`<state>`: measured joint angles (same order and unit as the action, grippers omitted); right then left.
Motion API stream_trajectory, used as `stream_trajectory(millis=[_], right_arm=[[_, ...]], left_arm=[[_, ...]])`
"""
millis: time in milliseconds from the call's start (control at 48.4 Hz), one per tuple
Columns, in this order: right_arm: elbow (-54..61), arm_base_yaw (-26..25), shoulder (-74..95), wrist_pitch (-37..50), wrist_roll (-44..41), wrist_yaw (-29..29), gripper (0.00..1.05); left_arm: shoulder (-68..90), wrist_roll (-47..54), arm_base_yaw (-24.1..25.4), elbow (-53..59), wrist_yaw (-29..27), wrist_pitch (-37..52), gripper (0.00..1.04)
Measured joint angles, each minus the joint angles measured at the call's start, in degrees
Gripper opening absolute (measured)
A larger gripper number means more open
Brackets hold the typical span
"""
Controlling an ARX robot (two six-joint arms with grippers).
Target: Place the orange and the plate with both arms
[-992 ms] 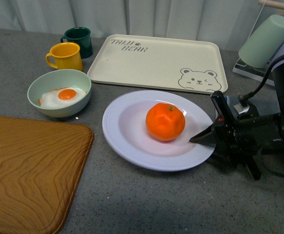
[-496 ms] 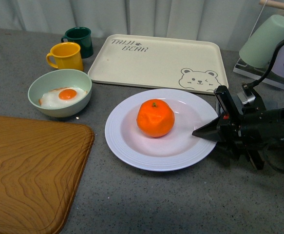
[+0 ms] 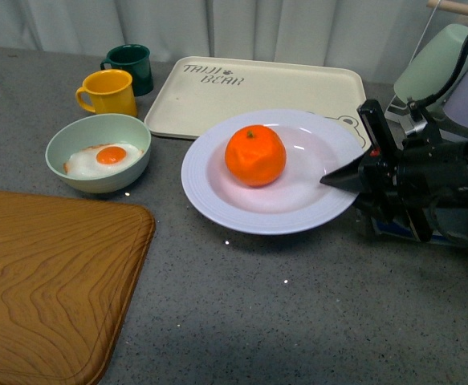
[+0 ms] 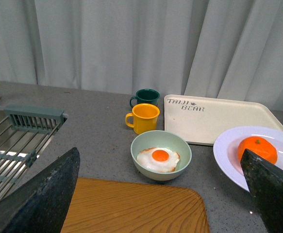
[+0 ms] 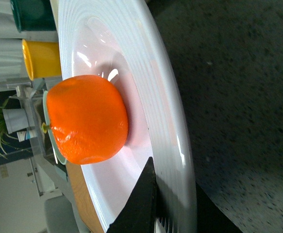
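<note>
Front view shows you the white plate near the middle of the gray tabletop. The orange sits in the plate's hollow, a little to the left of its middle. Its small green stem spot points up.

Your right end effector is clenched on the plate's right rim. In the right wrist view you can see one dark finger lying on top of the ridged rim, with the orange close by. The plate looks lifted. A shadow lies under it on the tabletop, and its far edge covers part of the near edge of the cream bear tray.

Your left end effector is released. In the left wrist view its two dark fingers stand wide apart with nothing held between them. You cannot see that arm in the front view.

To the left of the plate, and apart from it, is a pale green bowl with a fried egg inside. Behind the bowl stands a yellow mug, with a dark green mug just behind that. A wooden board lies at the near left. A pale green cup rests tilted at the far right.
</note>
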<state>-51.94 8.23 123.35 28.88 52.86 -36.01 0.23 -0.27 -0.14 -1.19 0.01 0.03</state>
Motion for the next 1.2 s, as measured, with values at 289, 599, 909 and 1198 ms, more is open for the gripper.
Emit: stream_trajectory(millis=[289,599,909,1198], right_arm=[[-15.9,0.2,6.6,-4.4,3.7,1.2,0.04],[-36.2,-0.4,17.4,-13.1,5.6,2.7,0.04],[-44.9,-0.4,23.5,-17.8,6.3,5.7,0.04],[-45.7,-0.3,24.1,-18.8,5.8,6.6,0.31]], left_arm=[[0.0,0.0,0.0,0.0,0.0,0.0,0.98],[0.0,0.0,0.0,0.0,0.0,0.0,0.98],[0.0,0.0,0.0,0.0,0.0,0.0,0.98],[0.0,0.0,0.0,0.0,0.0,0.0,0.98]])
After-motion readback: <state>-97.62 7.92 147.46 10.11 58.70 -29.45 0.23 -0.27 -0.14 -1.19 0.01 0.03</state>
